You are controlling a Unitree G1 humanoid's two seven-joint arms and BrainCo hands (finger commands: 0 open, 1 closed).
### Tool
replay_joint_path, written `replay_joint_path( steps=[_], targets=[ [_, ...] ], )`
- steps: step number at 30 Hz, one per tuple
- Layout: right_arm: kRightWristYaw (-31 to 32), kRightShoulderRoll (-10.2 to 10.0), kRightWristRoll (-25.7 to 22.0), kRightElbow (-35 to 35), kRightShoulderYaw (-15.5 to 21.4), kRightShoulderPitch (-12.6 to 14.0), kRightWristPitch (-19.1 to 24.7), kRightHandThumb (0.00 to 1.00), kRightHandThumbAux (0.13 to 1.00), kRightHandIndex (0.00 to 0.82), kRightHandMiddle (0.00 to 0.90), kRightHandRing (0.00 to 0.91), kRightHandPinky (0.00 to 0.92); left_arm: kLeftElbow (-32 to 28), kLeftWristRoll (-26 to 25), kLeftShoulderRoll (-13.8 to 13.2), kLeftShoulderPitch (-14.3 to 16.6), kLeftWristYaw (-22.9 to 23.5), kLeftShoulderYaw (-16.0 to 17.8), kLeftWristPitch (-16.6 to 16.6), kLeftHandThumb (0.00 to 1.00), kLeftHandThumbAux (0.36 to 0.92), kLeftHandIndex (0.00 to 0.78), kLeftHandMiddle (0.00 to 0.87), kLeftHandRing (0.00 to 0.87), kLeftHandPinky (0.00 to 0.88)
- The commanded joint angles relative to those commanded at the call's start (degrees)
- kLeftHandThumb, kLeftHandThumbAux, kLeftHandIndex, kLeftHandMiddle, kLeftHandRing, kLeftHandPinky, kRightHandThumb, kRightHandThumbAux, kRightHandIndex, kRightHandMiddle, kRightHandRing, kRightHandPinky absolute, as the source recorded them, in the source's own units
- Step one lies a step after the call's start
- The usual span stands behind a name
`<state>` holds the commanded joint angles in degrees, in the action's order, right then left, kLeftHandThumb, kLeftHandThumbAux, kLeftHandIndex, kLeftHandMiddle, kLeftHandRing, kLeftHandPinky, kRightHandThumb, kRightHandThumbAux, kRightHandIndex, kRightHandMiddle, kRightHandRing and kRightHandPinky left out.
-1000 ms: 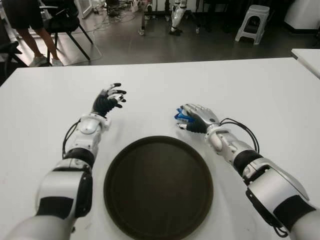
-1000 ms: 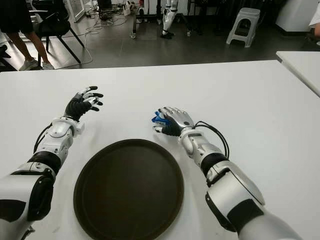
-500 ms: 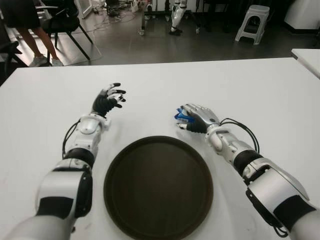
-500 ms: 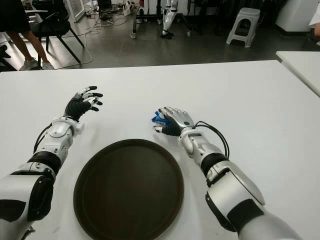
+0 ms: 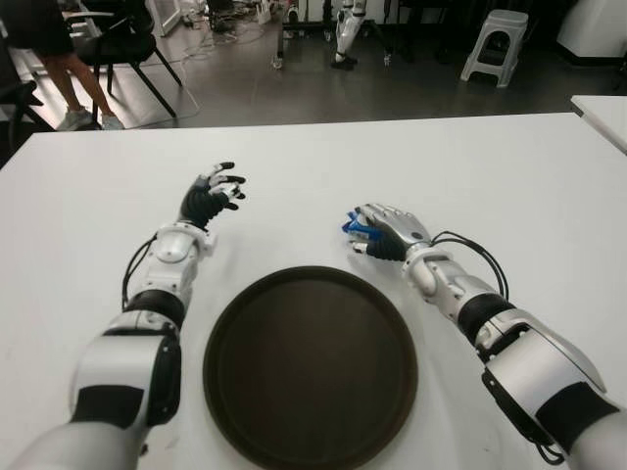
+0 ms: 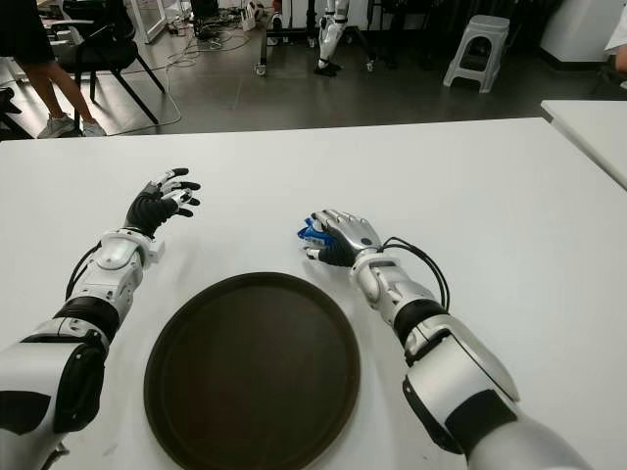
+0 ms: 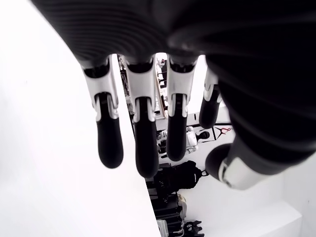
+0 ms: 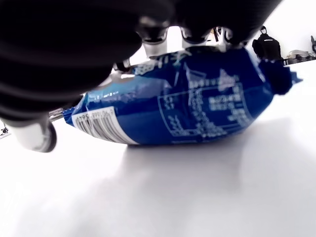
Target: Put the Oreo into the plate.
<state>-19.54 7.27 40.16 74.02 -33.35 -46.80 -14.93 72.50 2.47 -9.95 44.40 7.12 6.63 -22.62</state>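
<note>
A blue Oreo packet (image 5: 354,230) lies on the white table (image 5: 490,166), just beyond the far right rim of the round dark plate (image 5: 310,364). My right hand (image 5: 385,233) covers it, its fingers curled over the top. In the right wrist view the Oreo packet (image 8: 187,106) rests flat on the table, with the fingers pressing it from above and the thumb beside its barcode end. My left hand (image 5: 212,190) hovers beyond the plate's left side, holding nothing, and its fingers (image 7: 143,148) hang spread in the left wrist view. Nothing lies in the plate.
The table's far edge is beyond both hands. Past it are a floor with a black chair and a person's legs (image 5: 54,59) at far left, and a grey stool (image 5: 495,44). A second white table corner (image 5: 602,108) shows at right.
My left hand's fingers have drawn in slightly and shifted a little left. My right hand and the Oreo packet have not moved.
</note>
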Motion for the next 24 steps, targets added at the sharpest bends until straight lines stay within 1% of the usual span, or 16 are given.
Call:
replay_joint_path(
  steps=[5, 6, 10, 15, 19, 24],
  targets=[
    [0.0, 0.2, 0.1, -0.3, -0.2, -0.1, -0.2, 0.504, 0.446, 0.062, 0.149, 0.209, 0.269, 0.0, 0.3, -0.1, 0.0, -0.2, -0.2, -0.2, 0.235, 0.667, 0.18, 0.312, 0.389, 0.451],
    [0.0, 0.2, 0.1, -0.4, -0.2, -0.1, -0.2, 0.535, 0.467, 0.076, 0.162, 0.221, 0.275, 0.0, 0.4, -0.1, 0.0, -0.3, -0.3, -0.2, 0.233, 0.671, 0.184, 0.314, 0.389, 0.448],
    [0.4, 0.3, 0.1, -0.5, -0.2, -0.1, -0.3, 0.596, 0.505, 0.096, 0.177, 0.233, 0.275, 0.0, 0.4, -0.2, 0.0, -0.3, -0.3, -0.1, 0.228, 0.676, 0.19, 0.317, 0.389, 0.442],
    [1.4, 0.6, 0.1, -0.7, -0.2, -0.3, -0.4, 0.629, 0.521, 0.095, 0.164, 0.216, 0.251, 0.0, 0.0, -0.1, 0.1, -0.1, 0.0, 0.1, 0.228, 0.678, 0.185, 0.318, 0.389, 0.441],
    [2.1, 0.7, 0.1, -1.0, -0.2, -0.3, -0.5, 0.647, 0.533, 0.11, 0.173, 0.229, 0.265, 0.0, -0.1, -0.1, 0.1, 0.0, 0.1, 0.1, 0.214, 0.674, 0.176, 0.308, 0.38, 0.431],
    [2.9, 1.0, 0.0, -1.5, -0.1, -0.4, -0.9, 0.688, 0.566, 0.157, 0.204, 0.249, 0.276, -0.1, -0.1, 0.0, 0.0, 0.0, 0.2, 0.1, 0.199, 0.67, 0.167, 0.294, 0.364, 0.422]
  ],
)
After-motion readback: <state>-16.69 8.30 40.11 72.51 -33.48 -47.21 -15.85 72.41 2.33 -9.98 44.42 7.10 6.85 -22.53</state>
